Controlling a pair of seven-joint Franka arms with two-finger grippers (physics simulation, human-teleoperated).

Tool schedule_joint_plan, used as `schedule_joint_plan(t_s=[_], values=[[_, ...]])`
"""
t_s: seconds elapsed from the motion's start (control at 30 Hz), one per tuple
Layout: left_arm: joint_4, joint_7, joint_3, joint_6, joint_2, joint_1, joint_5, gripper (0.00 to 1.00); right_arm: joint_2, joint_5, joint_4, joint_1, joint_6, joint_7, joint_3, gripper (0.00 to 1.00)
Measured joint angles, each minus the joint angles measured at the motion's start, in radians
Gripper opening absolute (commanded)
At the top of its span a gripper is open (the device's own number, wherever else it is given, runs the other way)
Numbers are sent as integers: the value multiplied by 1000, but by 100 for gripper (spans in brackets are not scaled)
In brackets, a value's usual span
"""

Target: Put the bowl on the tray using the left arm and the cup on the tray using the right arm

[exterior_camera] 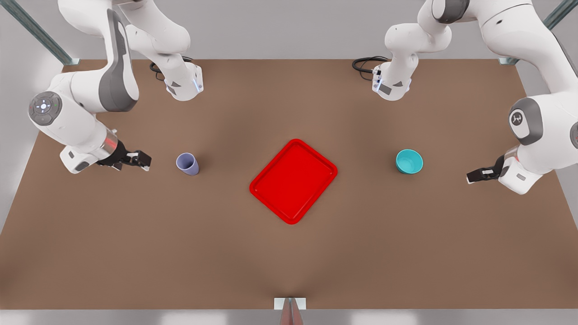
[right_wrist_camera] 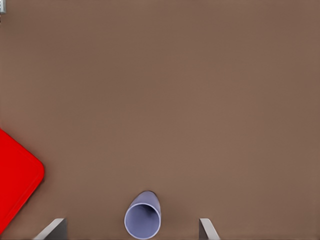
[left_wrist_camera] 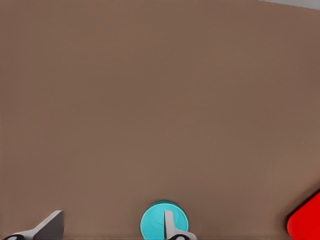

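Bowl (exterior_camera: 409,161) apart from tray (exterior_camera: 293,181)

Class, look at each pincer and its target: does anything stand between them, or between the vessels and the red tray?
Nothing visible. Bare brown table separates the right pincer from the lavender cup, the left pincer from the teal bowl, and both from the red rectangular tray.
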Motion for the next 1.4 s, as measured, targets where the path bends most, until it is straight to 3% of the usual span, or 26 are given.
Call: schedule_joint_plan(t_s=[0.03, 0.2, 0.33, 0.5, 0.93, 0.97, 1.0, 1.03, 1.3, 1.37, 1.4], values=[[-9, -1, 0, -2, 0, 0, 1, 100, 9, -1, 2, 3, 0, 0, 0, 100], [-454, 371, 36, 250, 27, 39, -78, 100, 70, -5, -2, 4, -14, 2, -2, 100], [-636, 456, 37, 466, 39, 37, -196, 100, 117, -14, 1, 7, -4, 4, 0, 100], [-747, 494, 35, 562, 38, 20, -343, 100, 109, -12, -10, 8, -53, 21, 0, 100], [-749, 513, 31, 561, 106, -1, -402, 100, 115, -14, -2, 8, -94, 58, 0, 100], [-748, 513, 32, 561, 111, -1, -402, 83, 115, -15, -1, 11, -92, 58, 0, 100], [-748, 513, 32, 561, 112, -2, -402, 56, 115, -15, -1, 9, -92, 58, 0, 100], [-748, 513, 32, 561, 112, -2, -402, 51, 117, -15, -1, 8, -92, 58, 0, 100], [-745, 513, 34, 583, 141, -14, -398, 50, 117, -17, -1, 13, -98, 64, 0, 100], [-743, 513, 34, 583, 140, -14, -398, 37, 117, -17, -1, 12, -98, 64, 0, 100], [-743, 513, 34, 583, 140, -14, -398, 36, 117, -17, 1, 17, -98, 64, 0, 100]])
